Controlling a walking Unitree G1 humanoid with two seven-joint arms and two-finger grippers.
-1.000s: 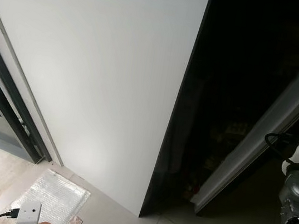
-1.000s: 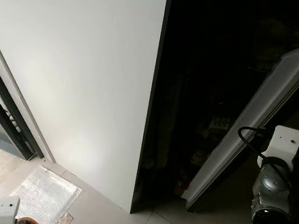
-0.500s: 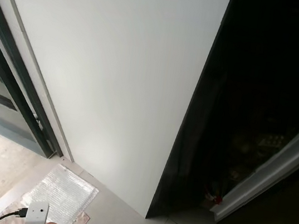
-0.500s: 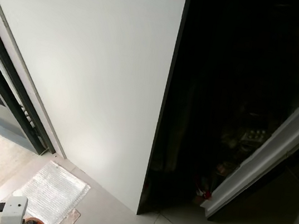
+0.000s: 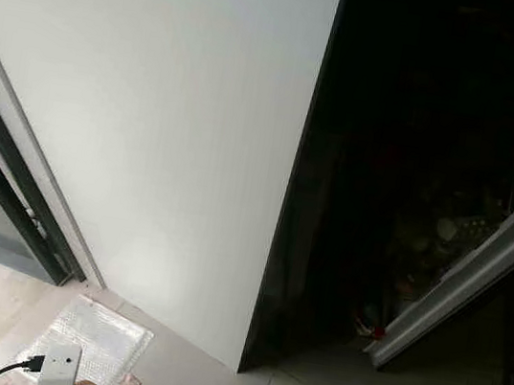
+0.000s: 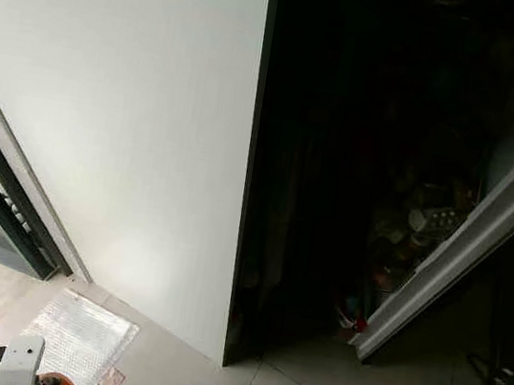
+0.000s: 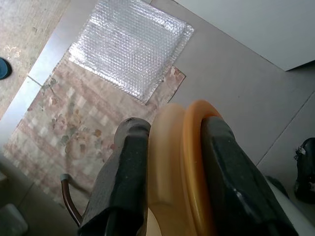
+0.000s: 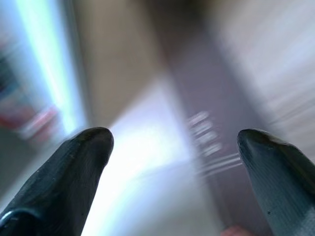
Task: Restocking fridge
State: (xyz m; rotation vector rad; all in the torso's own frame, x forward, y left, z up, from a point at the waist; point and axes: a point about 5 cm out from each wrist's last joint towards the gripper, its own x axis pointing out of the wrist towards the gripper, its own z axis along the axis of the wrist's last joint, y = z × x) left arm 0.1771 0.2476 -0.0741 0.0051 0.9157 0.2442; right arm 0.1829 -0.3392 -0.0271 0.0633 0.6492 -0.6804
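A: Left wrist view first. What does the left gripper point(image 7: 170, 162) carry?

B: Its two black fingers are pressed on a round orange and cream object point(image 7: 182, 167), maybe a lidded container; I cannot say which exactly. Under it are a patterned mat point(image 7: 64, 132) and a sheet of bubble wrap point(image 7: 130, 46) on the tiled floor.

A: And where must it go?

B: To the fridge point(image 5: 149, 138), whose white side panel stands ahead. The dark open interior point(image 5: 405, 176) lies forward and to the robot's right of the carried object, and the open door point(image 6: 466, 253) slants further right. So the left arm holds the load but is the farther one from the opening.

A: The right gripper point(image 8: 172, 162)?

B: Its fingers stand wide apart with nothing between them. That view is strongly blurred, so I cannot name what is in front of it.

A: What is hard to see?

B: The inside is almost black. Some small items point(image 6: 423, 217) sit low near the door; the shelves I cannot make out.
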